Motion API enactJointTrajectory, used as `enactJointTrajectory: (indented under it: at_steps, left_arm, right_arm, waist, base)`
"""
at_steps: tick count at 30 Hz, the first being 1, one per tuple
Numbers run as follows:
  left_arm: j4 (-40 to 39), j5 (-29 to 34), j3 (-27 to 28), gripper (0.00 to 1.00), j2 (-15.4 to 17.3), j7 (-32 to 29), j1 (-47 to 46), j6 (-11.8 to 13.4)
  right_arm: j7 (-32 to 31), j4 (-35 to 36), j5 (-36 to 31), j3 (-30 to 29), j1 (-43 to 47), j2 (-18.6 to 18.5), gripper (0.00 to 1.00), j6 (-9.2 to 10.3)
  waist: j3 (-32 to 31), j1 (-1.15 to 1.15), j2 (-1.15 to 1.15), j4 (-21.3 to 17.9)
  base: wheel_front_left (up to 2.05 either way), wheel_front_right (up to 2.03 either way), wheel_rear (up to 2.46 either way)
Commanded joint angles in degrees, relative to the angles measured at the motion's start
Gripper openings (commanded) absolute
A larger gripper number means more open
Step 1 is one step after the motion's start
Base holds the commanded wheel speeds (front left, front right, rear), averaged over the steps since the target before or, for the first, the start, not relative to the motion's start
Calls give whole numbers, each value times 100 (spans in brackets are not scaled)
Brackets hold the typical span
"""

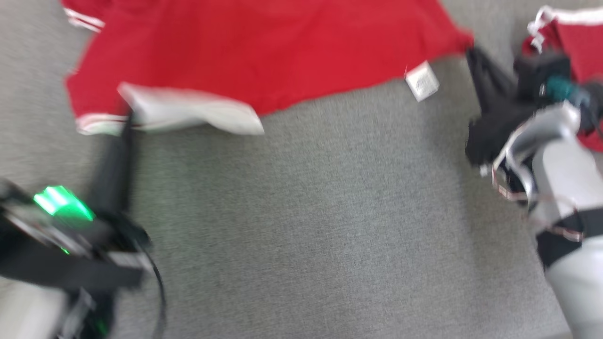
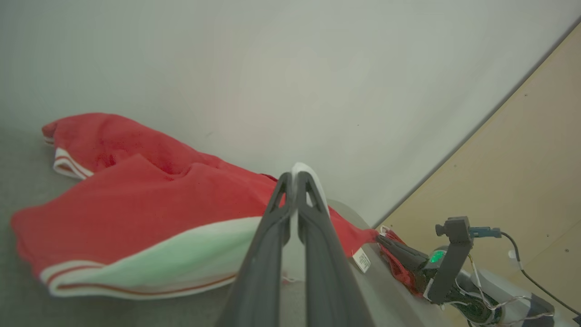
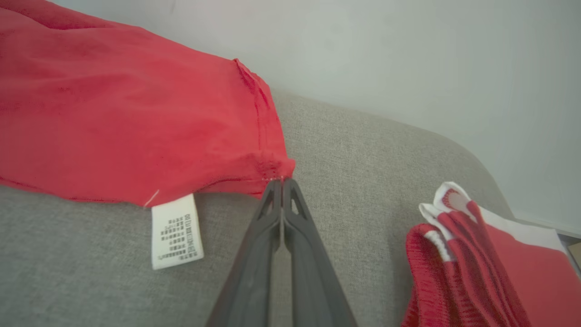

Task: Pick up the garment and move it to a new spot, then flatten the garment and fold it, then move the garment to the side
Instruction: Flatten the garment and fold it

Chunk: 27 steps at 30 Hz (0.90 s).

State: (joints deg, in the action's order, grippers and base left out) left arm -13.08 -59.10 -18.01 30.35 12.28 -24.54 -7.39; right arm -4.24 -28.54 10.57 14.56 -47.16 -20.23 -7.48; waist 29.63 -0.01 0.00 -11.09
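Garment (image 1: pixel 264 47), red with white trim, lay spread along the far edge of the grey upholstered surface (image 1: pixel 330 226), and we found its near side lifted by both grippers. We noted a white panel (image 1: pixel 188 110) along its near hem towards the left edge of the surface. The left gripper (image 1: pixel 128 121) was closed on that panel. In the left wrist view the two fingers met at their tips with white cloth pinched between them. The right gripper (image 1: pixel 471 49) was closed on the garment's near right corner. The right wrist view showed the tips pressed together on the stitched red hem there. A white care label (image 1: pixel 421 81) hung from the near hem just beside that corner, above the grey fabric.

We recorded a second red garment (image 1: pixel 577 40), white-edged and bunched in folds, at the far right corner of the surface, apart from the first. A pale wall (image 3: pixel 408 54) stood behind the surface. The head view was blurred, so we could not make out finer detail there.
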Motion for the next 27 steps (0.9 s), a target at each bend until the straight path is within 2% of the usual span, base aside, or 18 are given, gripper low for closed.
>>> enactJointTrajectory:
  at_steps: [1,4,8,13,19,27]
  left_arm:
    - [42,-265,-351,0,85,-175,461,-5]
    - [204,-519,-1045,0,261,-566,1030,-5]
    - [557,-1039,-1347,0,242,-572,1639,-5]
    - [1012,-1577,-1273,0,301,-408,2239,-6]
    - [1030,-2081,-1203,0,359,-312,2714,-5]
    - [953,-2457,-1124,0,435,-203,3156,-6]
  right_arm:
    - [-109,128,134,65,393,-111,0,-2]
    - [-287,300,341,170,985,-290,0,-2]
    - [-454,547,591,-6,1757,-385,0,-2]
    - [-410,778,693,-562,2644,-184,0,-2]
    - [-491,1051,758,-990,3366,126,0,-2]
    - [-1274,1827,748,-1599,4570,540,0,-2]
  waist:
    - [-967,1,0,498]
    - [-1348,1,0,616]
    - [-1739,1,0,756]
    - [-2096,1,0,865]
    - [-2346,1,0,976]
    - [-2507,1,0,1115]
  base:
    - [0,0,0]
    - [0,0,0]
    - [0,0,0]
    - [0,0,0]
    - [0,0,0]
    - [0,0,0]
